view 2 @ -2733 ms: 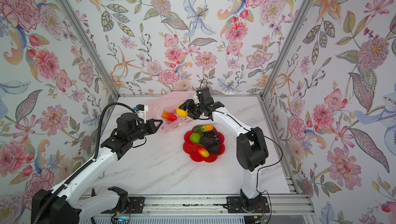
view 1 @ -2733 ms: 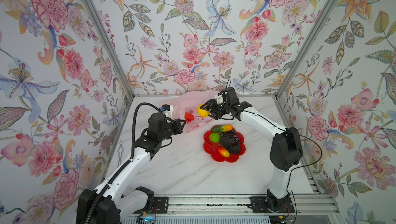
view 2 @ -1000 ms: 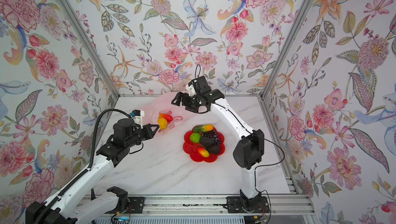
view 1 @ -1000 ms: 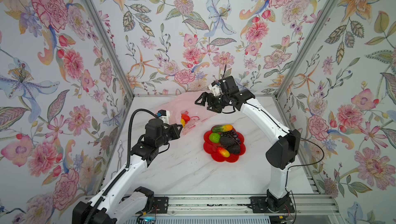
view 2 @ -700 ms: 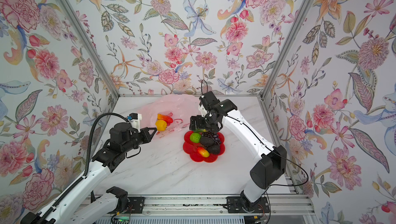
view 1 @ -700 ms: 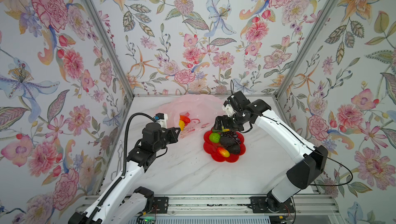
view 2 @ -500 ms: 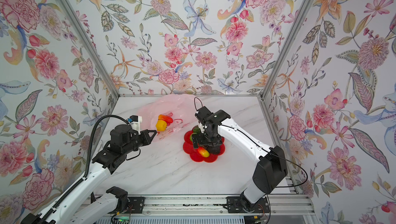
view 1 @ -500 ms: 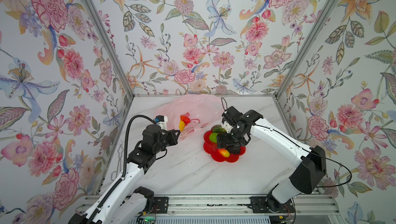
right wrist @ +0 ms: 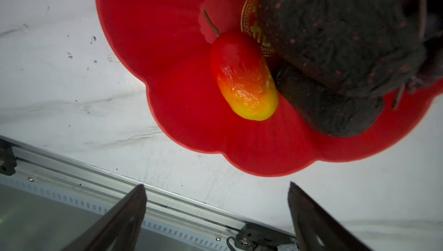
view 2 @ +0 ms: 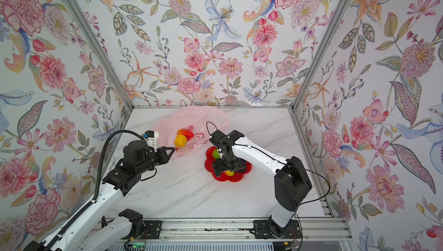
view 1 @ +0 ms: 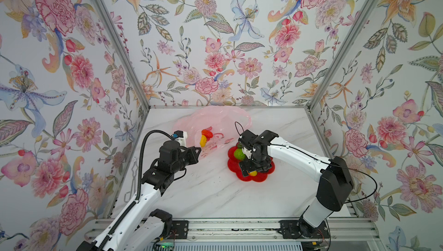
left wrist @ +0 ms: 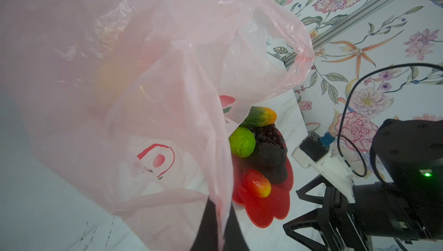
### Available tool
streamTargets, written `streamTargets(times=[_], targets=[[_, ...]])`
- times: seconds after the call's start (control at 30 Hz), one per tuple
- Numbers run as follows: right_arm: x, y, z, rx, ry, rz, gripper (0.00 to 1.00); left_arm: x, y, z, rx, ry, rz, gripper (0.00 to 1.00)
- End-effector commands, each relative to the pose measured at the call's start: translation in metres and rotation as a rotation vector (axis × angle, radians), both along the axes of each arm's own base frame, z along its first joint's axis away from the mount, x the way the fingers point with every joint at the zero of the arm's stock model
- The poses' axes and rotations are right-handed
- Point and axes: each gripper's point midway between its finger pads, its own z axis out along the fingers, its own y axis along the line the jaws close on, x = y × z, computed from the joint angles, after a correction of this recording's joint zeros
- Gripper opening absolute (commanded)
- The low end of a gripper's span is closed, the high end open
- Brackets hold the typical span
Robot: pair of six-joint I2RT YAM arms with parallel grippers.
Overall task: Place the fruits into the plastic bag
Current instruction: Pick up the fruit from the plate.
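Observation:
The pink plastic bag [view 1: 215, 120] [view 2: 199, 117] lies at the back of the table, and a yellow lemon [view 1: 203, 141] and a red fruit [view 1: 207, 133] show through it. My left gripper [view 1: 198, 151] [left wrist: 219, 225] is shut on the bag's near edge. The other fruits sit on the red flower dish [view 1: 260, 177] [right wrist: 167, 45]: a lime [left wrist: 242, 141], a green-orange mango [left wrist: 260, 117], purple grapes [left wrist: 268, 133], a black avocado [right wrist: 335, 45] and a red-orange piece [right wrist: 242, 77]. My right gripper [view 1: 251, 169] [right wrist: 217, 187] hangs open just above the dish, over the red-orange piece, holding nothing.
Flowered walls close in the white marble table [view 1: 215, 189] on three sides. A metal rail [right wrist: 72, 189] runs along the front edge. My right arm [view 1: 299, 158] reaches over the dish from the right. A thin wire tool [view 1: 133, 180] lies by the left wall.
My right gripper came away from the bag at the back and dropped down over the dish, empty. The lemon now lies in the bag. My left gripper stays shut on the bag.

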Motion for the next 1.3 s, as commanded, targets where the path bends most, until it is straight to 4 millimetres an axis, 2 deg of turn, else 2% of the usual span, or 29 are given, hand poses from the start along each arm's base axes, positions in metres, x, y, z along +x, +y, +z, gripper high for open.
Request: streamTargets(times=[0.0,0.37,1.27], targets=[[0.004,0.004,-0.011,-0.022,0.000,0.019,0.91,-0.004,0.001,0.000,0.011,-0.006,-0.008,0.00],[0.016,0.014,-0.033,-0.060,0.024,0.048,0.87,-0.005,0.001,0.000,0.009,-0.008,-0.008,0.00],[0.028,0.005,-0.062,-0.133,0.058,0.039,0.85,-0.004,-0.001,-0.004,0.007,0.009,-0.011,0.00]])
